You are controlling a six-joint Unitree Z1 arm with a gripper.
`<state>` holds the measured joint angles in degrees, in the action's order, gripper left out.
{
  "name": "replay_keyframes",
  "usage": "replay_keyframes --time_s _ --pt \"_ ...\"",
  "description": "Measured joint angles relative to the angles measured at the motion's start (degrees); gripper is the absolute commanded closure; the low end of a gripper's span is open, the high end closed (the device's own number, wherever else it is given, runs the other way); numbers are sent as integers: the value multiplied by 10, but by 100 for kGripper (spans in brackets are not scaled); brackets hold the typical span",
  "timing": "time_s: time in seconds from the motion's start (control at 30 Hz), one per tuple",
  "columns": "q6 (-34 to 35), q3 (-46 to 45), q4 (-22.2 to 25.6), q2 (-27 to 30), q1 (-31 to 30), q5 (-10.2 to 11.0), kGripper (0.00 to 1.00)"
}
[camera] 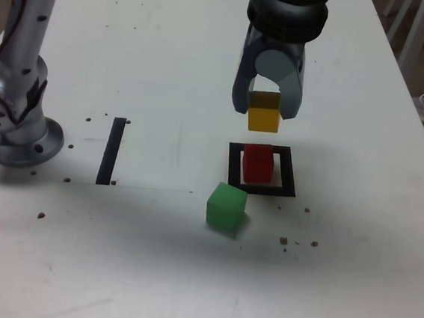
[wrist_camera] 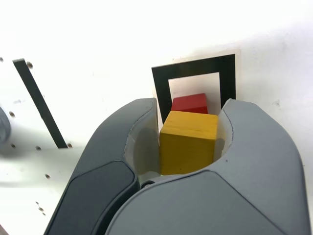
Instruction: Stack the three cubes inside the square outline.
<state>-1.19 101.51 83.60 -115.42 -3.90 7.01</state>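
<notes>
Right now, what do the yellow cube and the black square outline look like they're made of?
Yellow cube, held in the jaws: probably painted wood or dense plastic; matte, opaque, crisp edges, no visible grain. The pictures leave it open. Square outline: seemingly flat black tape or print on a pale sheet; it lies flush on the table, with a slight sheen.

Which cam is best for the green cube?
The exterior view. The green cube shows whole there, on the table just outside the square outline that holds the red cube. The wrist view shows none of it.
</notes>
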Motion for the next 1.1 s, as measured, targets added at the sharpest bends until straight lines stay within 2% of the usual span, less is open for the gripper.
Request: replay_keyframes --time_s 0.17,0.3,0.5,0.63,0.83,1.1 --pt "20 -5 0 0 0 -13 76" --pt "27 -16 -1 0 0 -15 76" --pt "38 -27 -3 0 -2 14 76" --pt "47 -27 -4 0 -8 26 76" --pt "80 -32 -4 0 -30 28 76" --pt "111 -44 -3 0 -34 18 76"
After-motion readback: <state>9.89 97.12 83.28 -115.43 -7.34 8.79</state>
